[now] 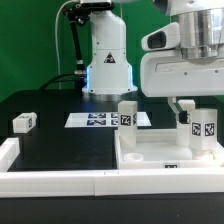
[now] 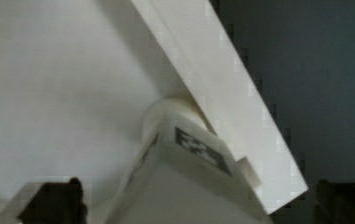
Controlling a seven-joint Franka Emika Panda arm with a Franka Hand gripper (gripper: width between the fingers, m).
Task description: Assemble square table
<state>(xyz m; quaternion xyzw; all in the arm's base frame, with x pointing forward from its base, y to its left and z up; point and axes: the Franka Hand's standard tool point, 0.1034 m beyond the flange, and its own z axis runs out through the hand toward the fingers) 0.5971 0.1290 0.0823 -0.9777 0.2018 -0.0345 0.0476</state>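
The square table's white panel (image 1: 150,158) lies at the exterior view's right, inside the front wall. One tagged white leg (image 1: 127,115) stands upright at its far left corner. A second leg (image 1: 205,126) stands at its right side, directly under my gripper (image 1: 196,108). In the wrist view that leg (image 2: 188,150) sits between my dark fingertips (image 2: 49,203), beside the panel's raised rim (image 2: 209,70). The gripper (image 2: 195,205) is open, with a gap on both sides of the leg. A third leg (image 1: 24,122) lies loose at the far left.
The marker board (image 1: 100,120) lies flat in front of the arm's white base (image 1: 105,60). A long low white wall (image 1: 60,182) edges the black surface along the front and left.
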